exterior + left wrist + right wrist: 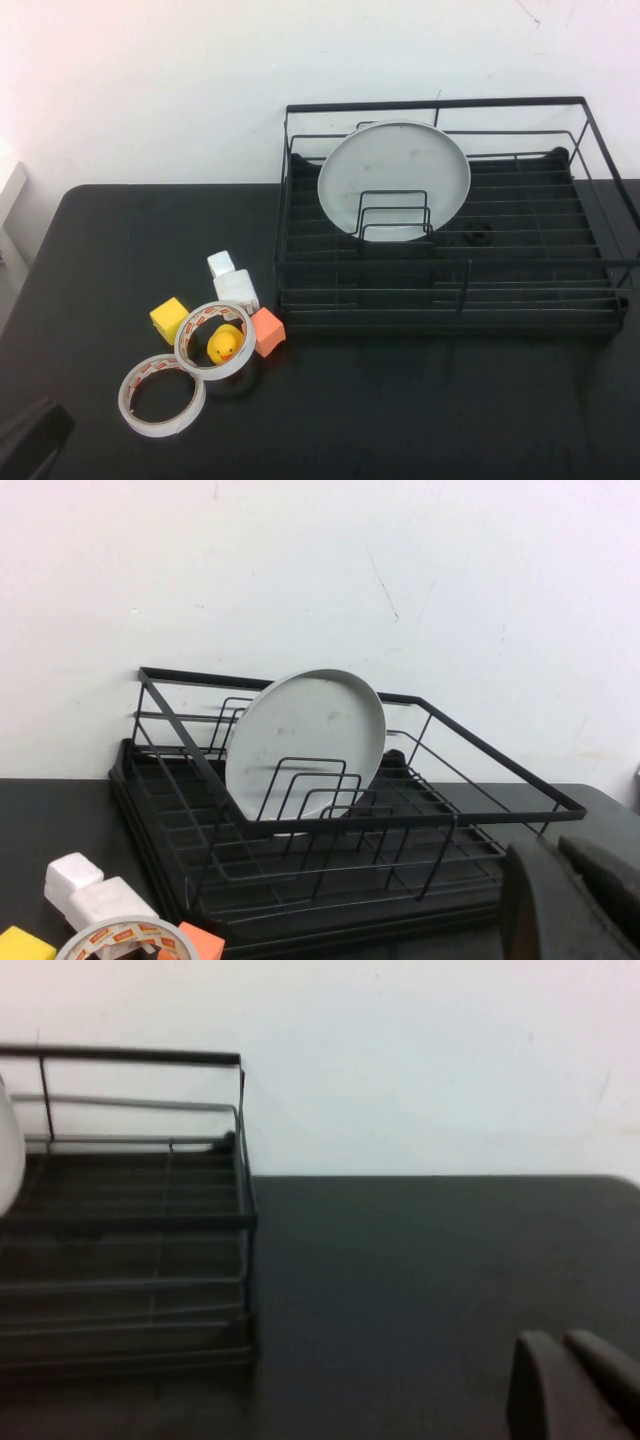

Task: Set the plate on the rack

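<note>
The white plate (394, 178) stands upright on edge between the loop dividers at the left of the black wire rack (560, 290). It also shows in the left wrist view (305, 735), leaning in the rack (330, 875). My left gripper (555, 852) is shut and empty, high over the table's near left corner (30, 440), far from the rack. My right gripper (556, 1342) is shut and empty over bare table to the right of the rack (150, 1230); it is out of the high view.
Left of the rack lie two white tape rolls (162, 395) (214, 340), a yellow duck (226, 345) inside one, a yellow cube (169, 319), an orange cube (267, 331) and white blocks (234, 283). A white wall stands behind the table.
</note>
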